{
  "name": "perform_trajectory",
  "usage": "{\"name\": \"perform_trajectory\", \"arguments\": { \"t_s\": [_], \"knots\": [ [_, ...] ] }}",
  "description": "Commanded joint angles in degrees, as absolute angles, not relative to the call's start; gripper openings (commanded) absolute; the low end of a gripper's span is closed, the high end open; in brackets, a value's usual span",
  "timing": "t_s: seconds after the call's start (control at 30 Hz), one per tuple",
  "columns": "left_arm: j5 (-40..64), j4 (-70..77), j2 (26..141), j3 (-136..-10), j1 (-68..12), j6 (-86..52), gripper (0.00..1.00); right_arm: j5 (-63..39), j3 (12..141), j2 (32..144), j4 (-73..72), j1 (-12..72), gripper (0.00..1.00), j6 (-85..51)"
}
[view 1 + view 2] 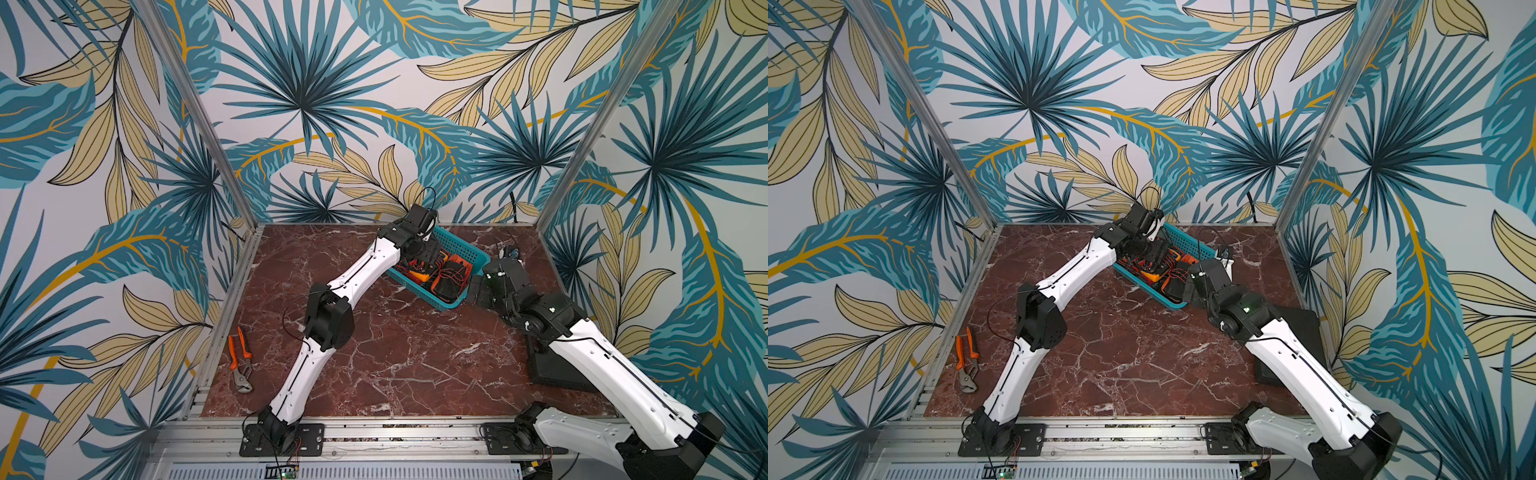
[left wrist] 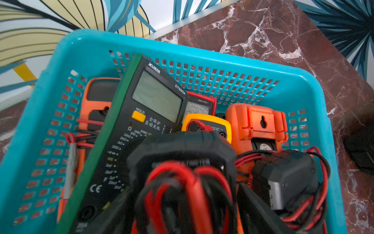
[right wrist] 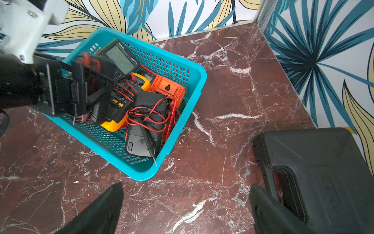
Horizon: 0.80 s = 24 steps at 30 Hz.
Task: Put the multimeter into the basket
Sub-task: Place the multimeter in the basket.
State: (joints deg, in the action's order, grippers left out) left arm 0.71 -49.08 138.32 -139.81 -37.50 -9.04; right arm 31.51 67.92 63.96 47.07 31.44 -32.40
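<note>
- Basket [image 3: 141,176]: teal plastic, smooth and glossy along the rim; walls and floor perforated in a square grid.
- Counter [image 3: 232,97]: red-brown marble-look surface with white veining, polished, faint sheen.
- Green-edged multimeter [image 2: 141,113]: hard black plastic face, matt, white printed legends; grey display window smooth and slightly reflective.
- Orange multimeter [image 2: 257,119]: moulded, rubbery-looking shell, satin finish.
- Test leads [image 3: 145,115]: red and black insulated wire, smooth.
- Black case [image 3: 323,154]: moulded plastic, matt, fine-grained texture.
- Pliers [image 1: 240,363]: bare grey metal jaws, orange coated handles.
- Frame posts [image 1: 598,120]: brushed silver metal.
- Walls [image 1: 374,62]: matt leaf print.
</note>
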Motion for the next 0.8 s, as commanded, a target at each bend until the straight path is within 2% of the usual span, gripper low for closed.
{"name": "perform_trajectory", "arguments": {
  "t_s": [0.0, 0.2, 0.33, 0.5, 0.6, 0.77],
  "knots": [
    [1.7, -48.7, 139.6, -141.8, -38.3, -8.3, 0.87, 33.1, 67.9, 62.8, 48.5, 31.3, 1.00, -33.0],
    [2.8, -48.5, 139.7, -141.9, -38.5, -8.5, 0.91, 33.1, 67.9, 62.7, 48.6, 31.4, 0.99, -33.1],
    [3.2, -48.3, 138.5, -141.9, -38.6, -8.8, 1.00, 33.2, 68.1, 63.2, 48.6, 31.3, 0.99, -33.0],
    [2.8, -47.5, 133.9, -140.9, -38.6, -9.2, 1.00, 35.3, 68.6, 64.0, 48.6, 31.3, 0.99, -33.1],
    [1.1, -45.4, 129.1, -136.3, -38.7, -9.4, 1.00, 38.1, 68.9, 64.3, 48.4, 31.3, 0.99, -33.3],
    [-4.4, -38.0, 117.2, -121.9, -38.6, -9.5, 1.00, 45.0, 69.2, 65.0, 48.3, 31.0, 0.99, -32.5]
  ]
}}
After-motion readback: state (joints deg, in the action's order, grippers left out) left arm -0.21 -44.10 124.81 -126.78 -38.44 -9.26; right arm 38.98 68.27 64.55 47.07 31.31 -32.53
